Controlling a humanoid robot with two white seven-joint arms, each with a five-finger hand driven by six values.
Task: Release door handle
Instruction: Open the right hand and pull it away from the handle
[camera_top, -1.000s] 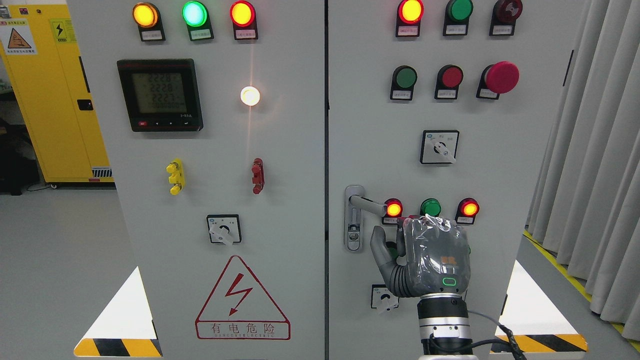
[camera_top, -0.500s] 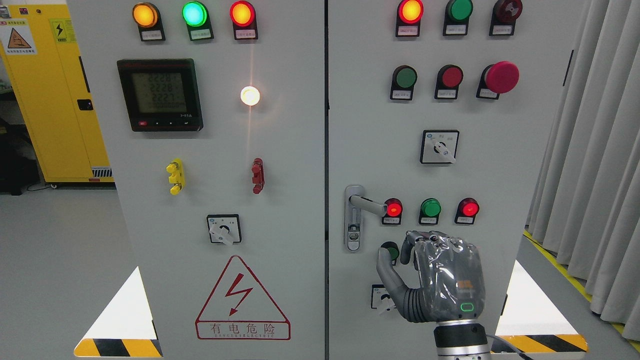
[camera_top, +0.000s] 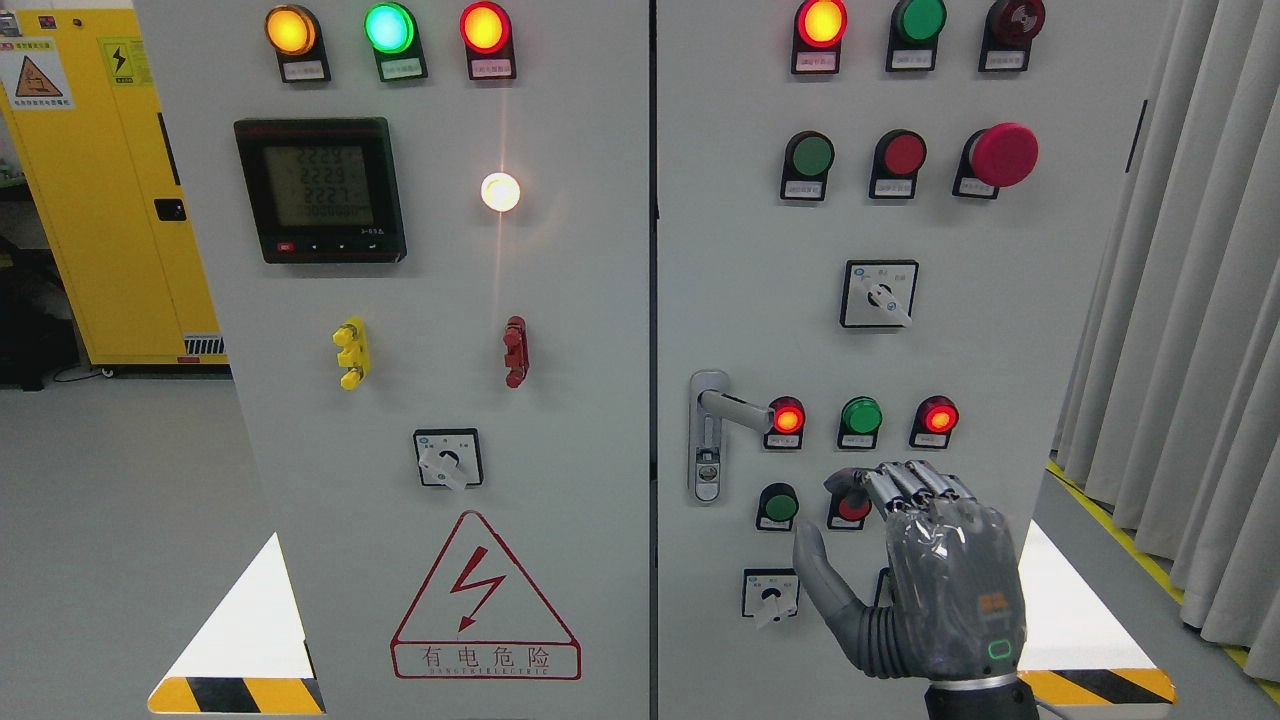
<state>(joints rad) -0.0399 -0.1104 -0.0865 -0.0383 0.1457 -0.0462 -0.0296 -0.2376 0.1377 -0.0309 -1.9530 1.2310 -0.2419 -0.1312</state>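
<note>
The grey metal door handle (camera_top: 728, 407) sits on the left edge of the right cabinet door (camera_top: 870, 340), its lever pointing right and slightly down, above a lock plate (camera_top: 707, 475). My right hand (camera_top: 925, 575) comes up from the bottom right, well below and to the right of the handle, clear of it. Its fingers (camera_top: 905, 487) are loosely extended and hold nothing, with the thumb (camera_top: 818, 570) spread to the left. The left arm does not show.
Lit red and green lamps (camera_top: 860, 416) sit right of the handle, with push buttons (camera_top: 777, 506) and a rotary switch (camera_top: 768, 595) just left of my hand. The left door has a meter (camera_top: 320, 190). A yellow cabinet (camera_top: 90, 200) stands far left, curtains (camera_top: 1190, 300) at right.
My right hand has moved to the right, away from the handle, and its fingers have uncurled. The handle has not moved.
</note>
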